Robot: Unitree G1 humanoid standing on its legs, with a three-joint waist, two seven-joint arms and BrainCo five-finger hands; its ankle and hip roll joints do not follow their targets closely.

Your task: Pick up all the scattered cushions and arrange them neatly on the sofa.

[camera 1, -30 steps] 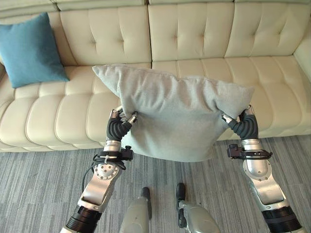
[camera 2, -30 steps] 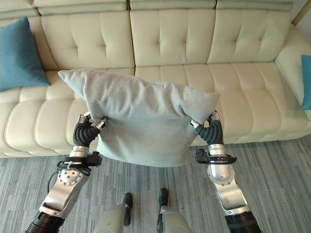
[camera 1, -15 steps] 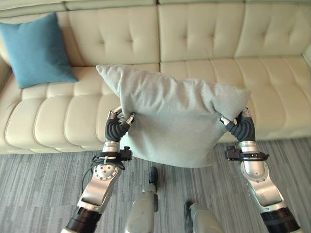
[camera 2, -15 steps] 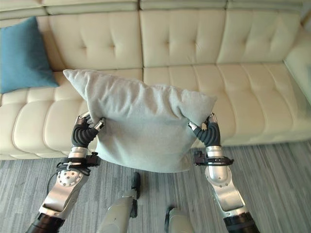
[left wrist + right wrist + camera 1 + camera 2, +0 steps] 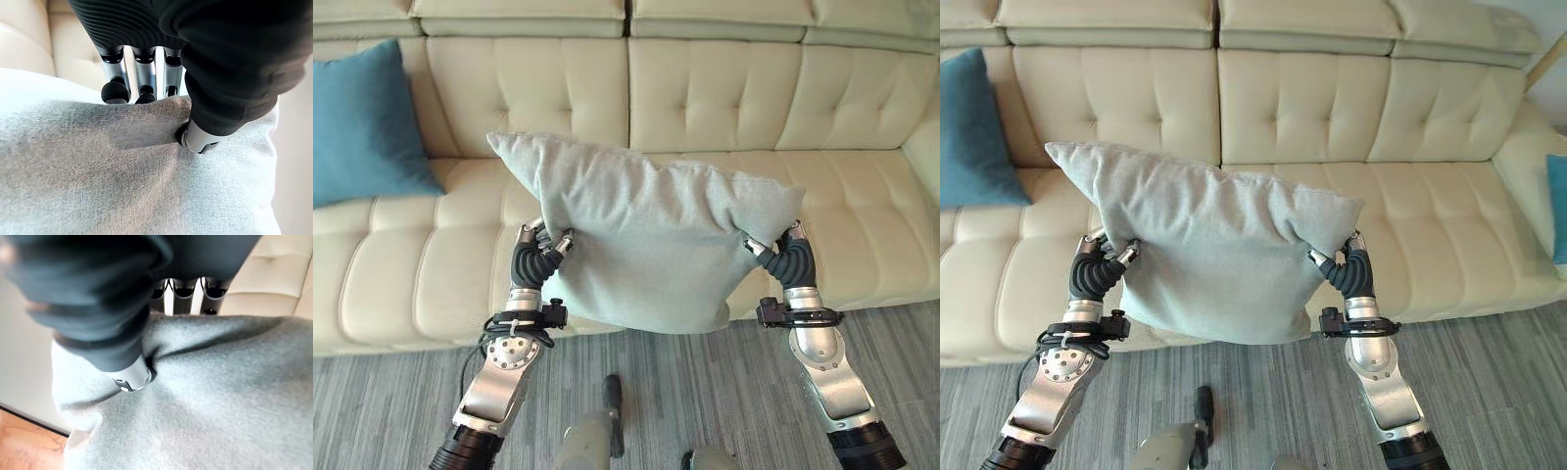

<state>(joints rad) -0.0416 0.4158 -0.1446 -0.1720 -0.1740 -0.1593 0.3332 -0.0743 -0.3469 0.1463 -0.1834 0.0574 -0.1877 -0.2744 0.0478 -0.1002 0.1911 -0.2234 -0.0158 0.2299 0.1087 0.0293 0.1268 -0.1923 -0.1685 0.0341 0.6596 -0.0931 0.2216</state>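
A large grey cushion (image 5: 651, 245) hangs in the air in front of the cream sofa (image 5: 724, 98), over the front edge of its seat. My left hand (image 5: 533, 257) pinches its left side and my right hand (image 5: 787, 257) pinches its right side. In the left wrist view the thumb (image 5: 198, 137) presses the grey fabric (image 5: 122, 171) against the fingers (image 5: 115, 90). The right wrist view has the same grip, thumb (image 5: 129, 377) dug into the cloth (image 5: 220, 396). A teal cushion (image 5: 362, 122) leans upright against the sofa's back at the far left.
Another blue cushion's edge (image 5: 1557, 206) shows on the sofa's right arm end. The seat stretch (image 5: 862, 196) behind and right of the grey cushion is bare. Grey striped carpet (image 5: 391, 411) lies before the sofa.
The camera has moved closer to the sofa and tipped upward. Both hands still hold the grey cushion, now carried forward over the seat's front edge.
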